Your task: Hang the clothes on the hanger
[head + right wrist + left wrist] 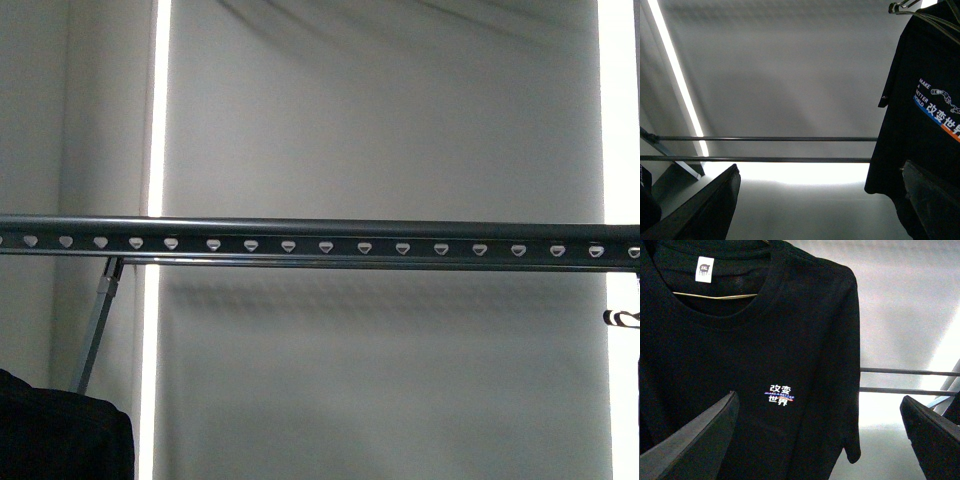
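Note:
The dark grey rack rail [320,240], with its row of heart-shaped holes, runs level across the front view. In the left wrist view a black T-shirt [740,350] hangs on a thin wire hanger [715,296], with a small white Chinese print on its chest. My left gripper [819,396] is open and empty just in front of it, not touching. In the right wrist view a black T-shirt [925,115] printed "MAKE A BETTER WORLD" hangs from wire hooks [905,7]. My right gripper [820,165] is open and empty beside its sleeve. I cannot tell whether both views show the same shirt.
A grey rack leg [100,320] slants down at the left. Black cloth [60,430] fills the front view's lower left corner. A small black-and-white thing [620,318] shows at the right edge. Two thin lower bars [765,139] cross behind. A pale wall stands behind the rack.

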Controlling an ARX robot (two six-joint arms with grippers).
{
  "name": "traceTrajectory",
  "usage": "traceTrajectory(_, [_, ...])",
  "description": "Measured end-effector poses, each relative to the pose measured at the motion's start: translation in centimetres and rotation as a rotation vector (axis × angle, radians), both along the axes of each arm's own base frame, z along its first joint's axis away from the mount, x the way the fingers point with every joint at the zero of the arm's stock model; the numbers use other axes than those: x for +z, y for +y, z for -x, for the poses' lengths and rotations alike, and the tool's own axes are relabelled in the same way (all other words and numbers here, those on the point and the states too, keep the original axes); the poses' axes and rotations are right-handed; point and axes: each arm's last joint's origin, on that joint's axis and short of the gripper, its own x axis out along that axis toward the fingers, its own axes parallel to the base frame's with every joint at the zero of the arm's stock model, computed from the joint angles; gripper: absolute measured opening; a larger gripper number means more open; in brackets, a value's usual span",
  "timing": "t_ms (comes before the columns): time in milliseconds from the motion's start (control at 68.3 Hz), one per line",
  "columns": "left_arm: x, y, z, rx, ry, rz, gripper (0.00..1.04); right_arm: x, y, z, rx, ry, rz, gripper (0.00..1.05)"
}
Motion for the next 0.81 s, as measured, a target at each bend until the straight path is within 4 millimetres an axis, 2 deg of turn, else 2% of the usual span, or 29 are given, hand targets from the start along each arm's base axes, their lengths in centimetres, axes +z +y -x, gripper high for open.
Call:
traceTrajectory(659, [0.0,0.0,0.0,0.0,0.0,0.0,0.98,0.0,0.0,0.0,0.0,0.0,0.0,0.97])
traceTrajectory(703, [-0.03,-0.01,-0.03,-0.038,0.006,0.015,0.98,0.0,0.0,0.0,0.0,0.0,0.0,0.97])
traceTrajectory(762, [-0.16,-0.35,-0.17,-0.208,0.039,0.074,0.98,0.0,0.01,0.0,0.003,0.0,0.0,0.97])
traceTrajectory(805, [0.11,-0.85,-0.3,-0.232,0.049,0.099,0.98,0.0,0.0,0.0,0.001,0.0,0.0,0.97])
